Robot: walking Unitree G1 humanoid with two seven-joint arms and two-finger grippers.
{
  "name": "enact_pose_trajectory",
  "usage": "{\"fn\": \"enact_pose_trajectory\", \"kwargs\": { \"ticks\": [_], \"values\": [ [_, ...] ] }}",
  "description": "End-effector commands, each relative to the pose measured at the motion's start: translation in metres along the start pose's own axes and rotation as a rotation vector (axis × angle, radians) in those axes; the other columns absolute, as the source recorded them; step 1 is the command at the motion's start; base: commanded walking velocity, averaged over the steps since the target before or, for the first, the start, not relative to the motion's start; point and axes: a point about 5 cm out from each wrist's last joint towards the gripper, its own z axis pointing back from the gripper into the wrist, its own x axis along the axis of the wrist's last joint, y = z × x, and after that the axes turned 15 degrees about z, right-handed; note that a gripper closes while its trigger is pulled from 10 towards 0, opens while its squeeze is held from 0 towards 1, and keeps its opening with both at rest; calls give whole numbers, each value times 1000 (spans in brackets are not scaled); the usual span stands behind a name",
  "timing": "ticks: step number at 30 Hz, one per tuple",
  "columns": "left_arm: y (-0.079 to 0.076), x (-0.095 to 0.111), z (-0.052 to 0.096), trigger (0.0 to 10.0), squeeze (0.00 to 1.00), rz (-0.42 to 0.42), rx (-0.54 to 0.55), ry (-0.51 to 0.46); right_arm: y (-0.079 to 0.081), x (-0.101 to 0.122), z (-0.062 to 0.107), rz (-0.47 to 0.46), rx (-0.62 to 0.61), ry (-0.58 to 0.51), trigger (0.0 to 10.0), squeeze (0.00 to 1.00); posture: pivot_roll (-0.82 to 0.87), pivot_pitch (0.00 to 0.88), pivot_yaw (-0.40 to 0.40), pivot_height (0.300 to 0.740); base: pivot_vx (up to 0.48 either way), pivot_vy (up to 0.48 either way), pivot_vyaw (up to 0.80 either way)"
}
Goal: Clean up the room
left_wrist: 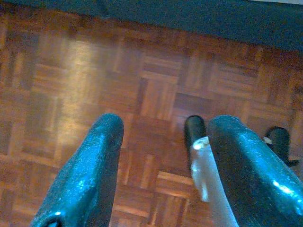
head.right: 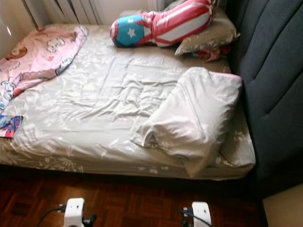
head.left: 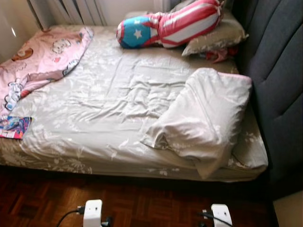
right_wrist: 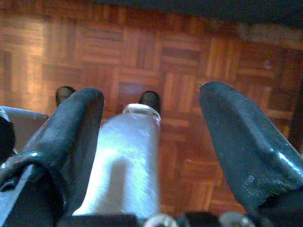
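Right now the robot is standing at the side of a bed (head.left: 94, 123), looking down across its grey floral sheet. A folded grey duvet (head.left: 203, 118) is lying in a thick bundle at the near right corner of the mattress, right beside the dark padded headboard (head.left: 277, 85). Up at the far right corner, a long red-and-white striped cushion with a blue starred end (head.left: 165, 26) is resting across a grey pillow (head.left: 215, 38), and something red is peeking out from under that pillow. A pink patterned blanket (head.left: 42, 59) is spreading over the far left corner and trailing down along the left edge, and a small colourful booklet (head.left: 14, 126) is sitting on the near left edge of the mattress. Both arms are hanging low over the parquet floor (left_wrist: 151, 85), in front of the bed's near edge. The left gripper (left_wrist: 163, 156) is pointing down at the wood with its two black fingers parted and nothing between them. The right gripper (right_wrist: 151, 127) is likewise hanging over the floor, its fingers spread wide and holding nothing.
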Motion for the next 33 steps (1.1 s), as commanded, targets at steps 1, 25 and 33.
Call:
{"fn": "enact_pose_trajectory", "kwargs": {
  "ticks": [1,25,33],
  "values": [
    [0,-5,1,10000,0,0,3,25,-1,-6,1,-21,-9,18,10000,0,-99,136,36,740,285,0,0],
    [0,-1,0,10000,0,4,0,6,0,-5,1,-34,-9,8,10000,0,-101,140,38,740,267,0,0],
    [-1,3,-1,10000,0,9,-2,-11,0,-4,1,-41,-7,-8,10000,0,-100,143,38,740,30,0,0]
  ]
}}
